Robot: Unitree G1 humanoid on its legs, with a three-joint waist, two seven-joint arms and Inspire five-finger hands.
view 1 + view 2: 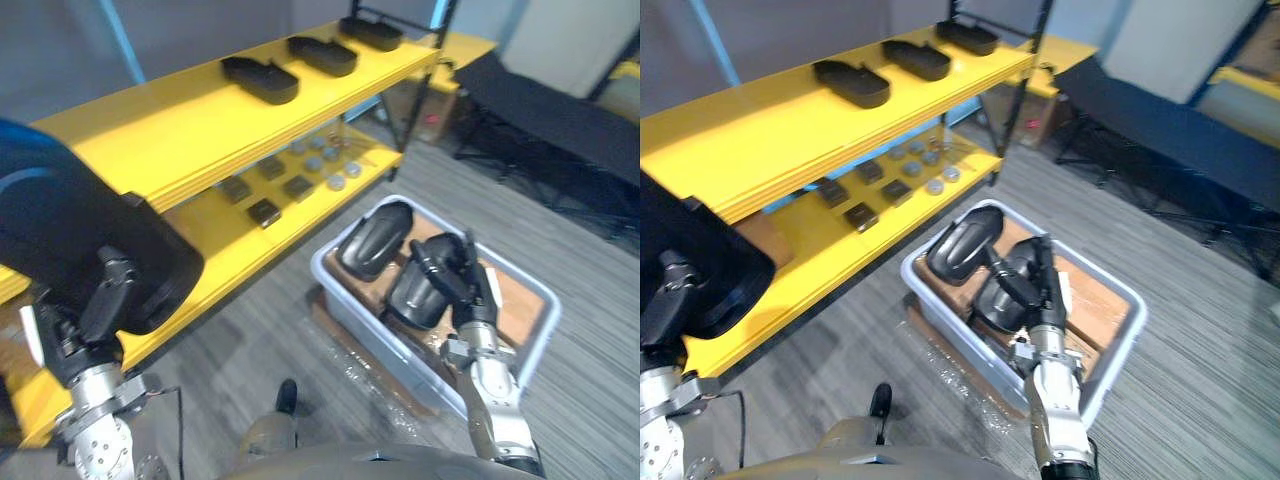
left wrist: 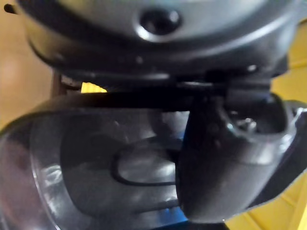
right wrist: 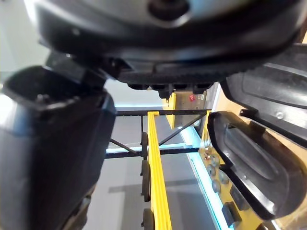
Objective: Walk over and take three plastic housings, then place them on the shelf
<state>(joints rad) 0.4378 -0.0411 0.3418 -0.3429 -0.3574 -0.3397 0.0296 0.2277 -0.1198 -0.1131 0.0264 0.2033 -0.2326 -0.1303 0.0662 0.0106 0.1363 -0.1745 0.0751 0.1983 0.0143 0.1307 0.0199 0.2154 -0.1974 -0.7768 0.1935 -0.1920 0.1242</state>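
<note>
My left hand [image 1: 100,300] is shut on a large black plastic housing [image 1: 80,230], held up near the front of the yellow shelf [image 1: 180,130]. In the left wrist view its thumb [image 2: 225,163] presses on the housing's hollow inside [image 2: 96,167]. Three more black housings [image 1: 260,80] lie in a row on the top board. My right hand [image 1: 455,270] is above the grey bin [image 1: 545,300]. Its fingers are spread open and hold nothing, and the thumb [image 3: 53,153] stands apart from them. Two housings lie side by side in the bin.
The lower yellow board carries small dark square parts [image 1: 265,212] and round grey parts [image 1: 325,160]. The bin rests on a flat wrapped package [image 1: 350,360] on the grey floor. A black folding cot [image 1: 560,110] stands at the back right.
</note>
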